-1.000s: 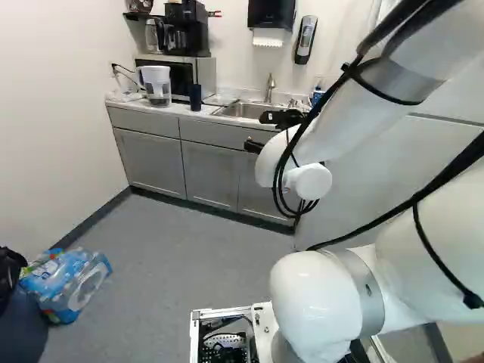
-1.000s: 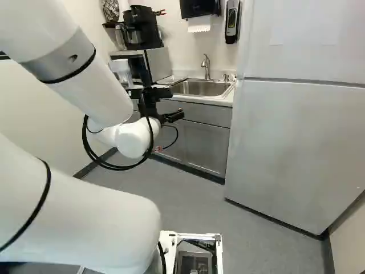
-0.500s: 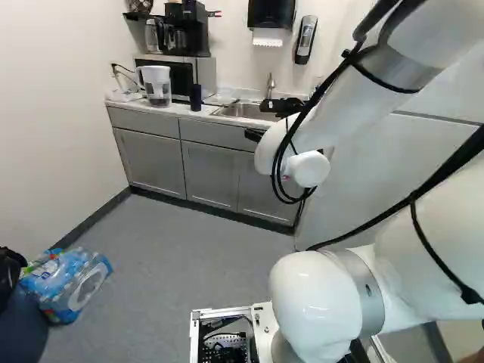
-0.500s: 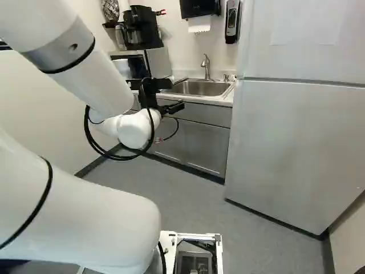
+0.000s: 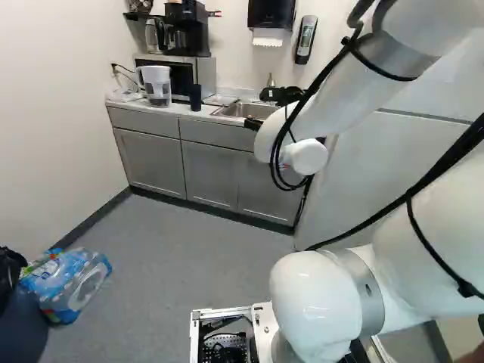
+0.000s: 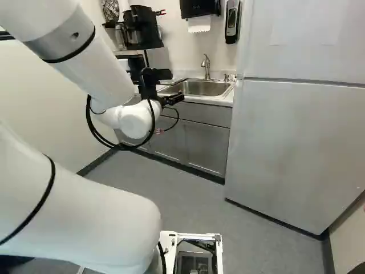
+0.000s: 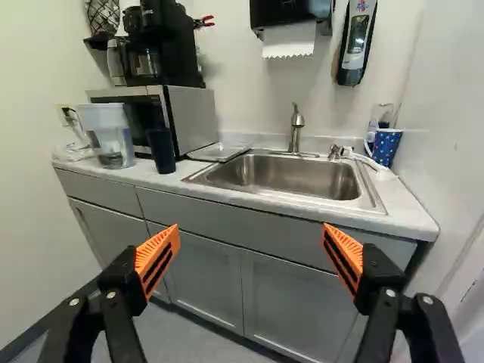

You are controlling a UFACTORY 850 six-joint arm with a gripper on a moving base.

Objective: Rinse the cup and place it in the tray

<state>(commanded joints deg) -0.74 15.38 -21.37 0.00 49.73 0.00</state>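
Observation:
My gripper point(image 6: 173, 100) is held out in front of the counter in the right base view. In the wrist view the gripper point(image 7: 251, 231) stands wide open, nothing between its orange pads. Ahead of it, a dark cup point(image 7: 161, 150) stands upright on the counter, between a water pitcher and a flat, clear-looking tray point(image 7: 218, 152). That tray lies against the left side of the steel sink point(image 7: 283, 175), under the microwave's side. A blue dotted cup point(image 7: 386, 147) stands at the sink's far side by the wall. The faucet point(image 7: 296, 128) rises behind the basin.
The pitcher point(image 7: 110, 136) and microwave point(image 7: 189, 117) occupy one counter end, with a coffee maker point(image 7: 155, 45) above. Cabinets point(image 7: 295, 291) front the counter. A fridge point(image 6: 296, 148) stands right of the sink; wrapped bottles point(image 5: 68, 280) lie on the floor.
My arm has shifted against its lowest joint, and the gripper now appears higher in front of the counter. It remains open. The base and the cups have not moved.

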